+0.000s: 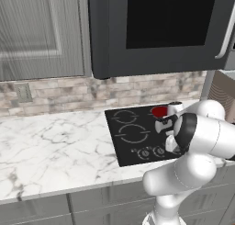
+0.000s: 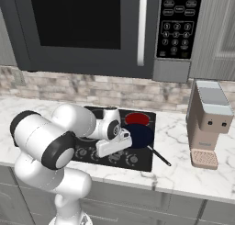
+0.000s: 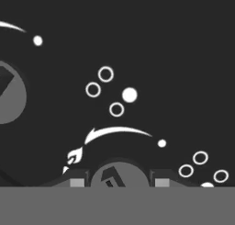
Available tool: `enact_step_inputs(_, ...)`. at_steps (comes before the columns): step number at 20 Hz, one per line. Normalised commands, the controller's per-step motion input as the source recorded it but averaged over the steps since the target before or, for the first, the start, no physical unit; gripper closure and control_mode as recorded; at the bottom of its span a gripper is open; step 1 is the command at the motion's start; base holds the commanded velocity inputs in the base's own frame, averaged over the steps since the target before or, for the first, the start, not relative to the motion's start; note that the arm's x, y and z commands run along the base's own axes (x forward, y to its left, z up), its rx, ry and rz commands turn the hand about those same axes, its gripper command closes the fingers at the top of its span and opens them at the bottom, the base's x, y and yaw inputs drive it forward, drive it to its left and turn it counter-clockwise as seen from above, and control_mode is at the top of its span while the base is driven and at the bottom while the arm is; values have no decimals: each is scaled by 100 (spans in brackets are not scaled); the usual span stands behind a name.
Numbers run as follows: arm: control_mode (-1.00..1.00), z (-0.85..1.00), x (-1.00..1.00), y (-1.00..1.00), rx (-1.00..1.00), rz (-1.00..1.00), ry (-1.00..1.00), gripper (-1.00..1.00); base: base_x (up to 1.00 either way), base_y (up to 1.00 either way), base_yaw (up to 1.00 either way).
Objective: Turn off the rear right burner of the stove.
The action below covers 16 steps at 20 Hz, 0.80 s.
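The stove (image 1: 131,141) is a flat black glass cooktop set into the marble counter. Its rear right burner (image 1: 159,111) (image 2: 137,119) glows bright red. A row of small grey knobs (image 1: 146,152) (image 2: 131,160) runs along the stove's front edge. My gripper (image 2: 103,151) (image 3: 119,180) points down onto that row. In the hand view a round grey knob (image 3: 119,174) sits between the two fingertips (image 3: 77,181), which are open on either side of it. Another knob (image 3: 5,94) lies at the left edge of the hand view.
A dark blue pan (image 2: 139,135) with a thin handle (image 2: 159,157) rests on the front right zone, just right of my hand. A big black microwave (image 2: 87,29) hangs overhead. A beige coffee machine (image 2: 209,123) stands right of the stove. Marble counter (image 1: 55,146) stretches left.
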Motion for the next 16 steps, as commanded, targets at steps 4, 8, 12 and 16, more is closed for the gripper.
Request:
enact_step_inputs(4, -100, -11, -21, 0, 5, -24, 0, 100, 0, 0, 0)
enact_step_inputs(8, -100, -13, -19, 0, 4, -31, 0, 100, 0, 0, 0)
enact_step_inputs(12, -100, -3, -3, 0, 4, -32, 0, 100, 0, 0, 0)
enact_step_inputs(16, -100, -7, -3, 0, 4, -33, 0, 100, 0, 0, 0)
